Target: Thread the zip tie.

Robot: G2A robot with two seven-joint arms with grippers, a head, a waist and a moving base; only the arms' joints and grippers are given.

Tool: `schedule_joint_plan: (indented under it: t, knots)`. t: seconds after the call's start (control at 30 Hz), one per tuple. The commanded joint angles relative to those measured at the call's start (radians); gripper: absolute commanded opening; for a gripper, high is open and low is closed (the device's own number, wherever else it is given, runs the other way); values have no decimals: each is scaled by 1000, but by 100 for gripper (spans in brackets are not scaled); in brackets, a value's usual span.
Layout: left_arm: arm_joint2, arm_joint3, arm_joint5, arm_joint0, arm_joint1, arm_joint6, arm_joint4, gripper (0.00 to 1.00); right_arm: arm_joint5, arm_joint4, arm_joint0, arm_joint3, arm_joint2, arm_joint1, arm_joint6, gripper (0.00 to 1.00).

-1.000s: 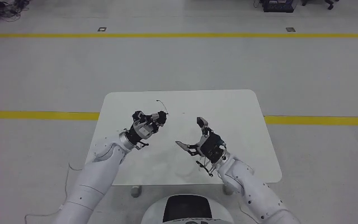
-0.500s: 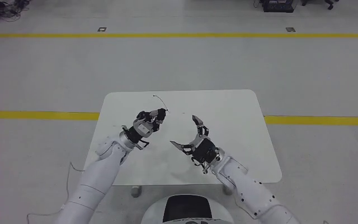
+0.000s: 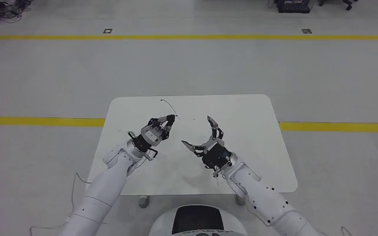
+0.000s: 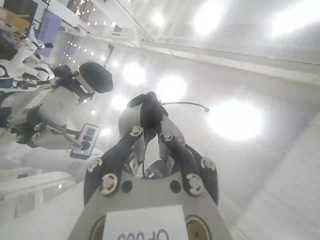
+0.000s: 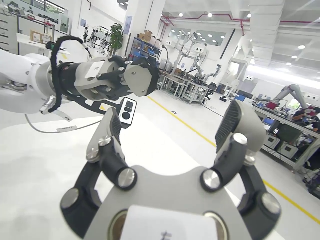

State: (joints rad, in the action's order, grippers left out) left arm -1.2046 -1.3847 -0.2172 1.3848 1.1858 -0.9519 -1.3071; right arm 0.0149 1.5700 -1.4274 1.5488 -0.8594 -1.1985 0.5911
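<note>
Black nylon zip tie [image 4: 185, 104], clamped in my left gripper [image 4: 150, 106], pads closed tight on it. The free length arcs out past my fingertips to a small block at the far end, probably the head. A thin strand runs back between the fingers toward my palm, likely the tail.

Handling guess: near weightless, thin, springy and slick. It'll bow under any side push and whip back. Best hold is close to the end being fed, so little strap is left to flex.

Right gripper [image 5: 172, 123] is spread wide and holding nothing. It sits near the left one, ribbed pads [image 5: 228, 121] facing it.

Pose: left wrist tipped up, fingers pointing up and away from me. Both forearms are raised over the white table [image 3: 248, 112], converging.
</note>
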Motion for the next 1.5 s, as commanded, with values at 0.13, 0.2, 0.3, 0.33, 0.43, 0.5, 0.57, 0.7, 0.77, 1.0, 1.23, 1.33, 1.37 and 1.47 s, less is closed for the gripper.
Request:
schedule_joint_plan:
  t: [0.13, 0.2, 0.3, 0.33, 0.43, 0.5, 0.57, 0.7, 0.77, 1.0, 1.23, 1.33, 1.37, 1.47]
  knots:
    - [15, -14, -38, 9, 3, 35, -29, 0, 19, 0, 11, 0, 2, 1, -14, 100]
    - [18, -16, -55, 10, 3, 42, -39, 0, 30, 0, 18, -6, 4, 1, -13, 100]
    - [23, -15, -77, 9, 3, 42, -53, 0, 36, 0, 32, -15, 13, 0, -14, 100]
    - [24, -17, -77, 7, 3, 41, -51, 0, 29, 0, 36, -18, 18, -1, -12, 100]
    - [24, -21, -63, 3, 3, 30, -39, 0, 26, 0, 38, -20, 18, -1, -9, 100]
    - [24, -21, -63, 3, 3, 30, -39, 0, 26, 0, 38, -20, 18, -1, -9, 100]
    - [24, -21, -63, 3, 3, 30, -39, 0, 26, 0, 38, -20, 18, -1, -9, 100]
    - [47, -43, -82, 12, 5, 46, -34, 0, 44, 0, 38, -9, 10, -1, -24, 100]
    - [53, -44, -81, 15, 4, 44, -26, 0, 53, 0, 40, -8, 11, 1, -27, 100]
    - [60, -46, -80, 18, 4, 39, -27, 0, 59, 0, 36, 0, 15, 7, -25, 67]
    - [58, -48, -79, 20, 3, 37, -33, 0, 52, 0, 27, 7, 15, 12, -14, 41]
    - [58, -48, -79, 20, 3, 37, -33, 0, 49, 0, 26, 9, 15, 16, -8, 38]
    - [58, -48, -79, 20, 3, 37, -33, 0, 46, 0, 26, 10, 15, 18, -5, 37]
    - [58, -48, -79, 20, 3, 37, -33, 0, 39, 0, 26, 14, 21, 21, -2, 32]
